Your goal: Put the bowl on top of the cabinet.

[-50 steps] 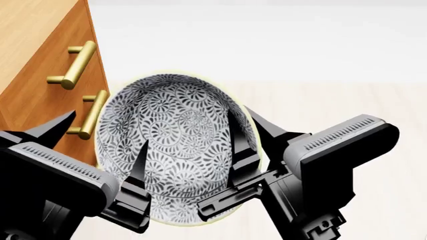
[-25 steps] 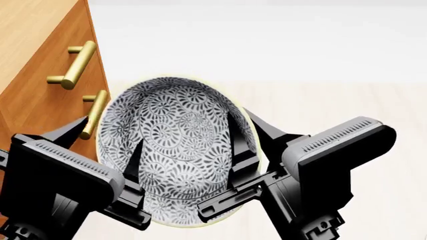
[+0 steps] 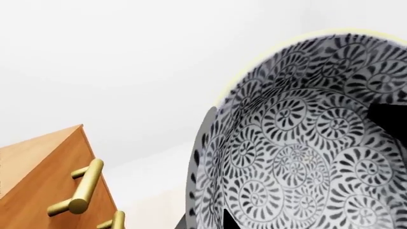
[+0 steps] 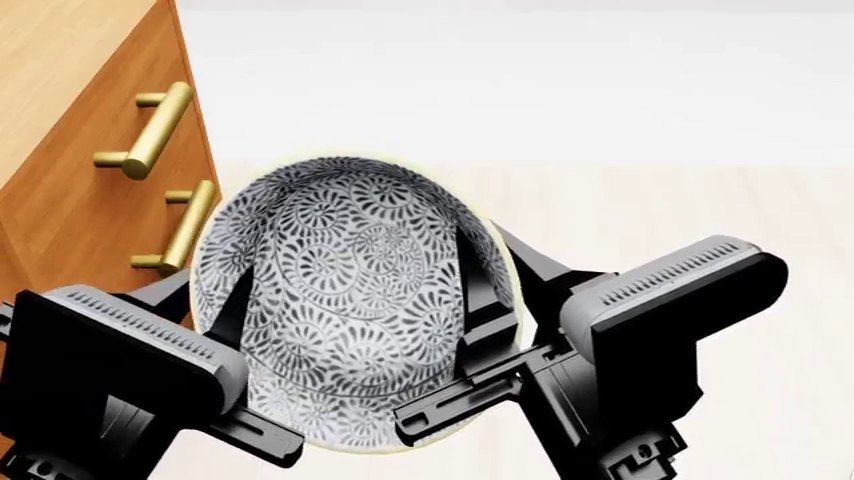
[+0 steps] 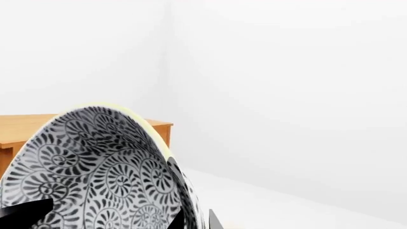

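Ceramic bowl (image 4: 350,300) hung in mid-air, the left gripper (image 4: 230,318) and right gripper (image 4: 491,300) each clamped on its rim! Lift done; the cabinet (image 4: 74,140) waited at ten o'clock, its top unreached.

The bowl (image 5: 95,171) fills the lower near corner of the right wrist view, its patterned inside turned to the camera and its pale rim arching over the top. Dark fingers (image 5: 25,210) show as a black wedge against the bowl's inner wall, and another dark sliver sits just outside the rim. Behind the bowl, the flat orange-brown top of the cabinet (image 5: 19,126) shows against plain white walls.
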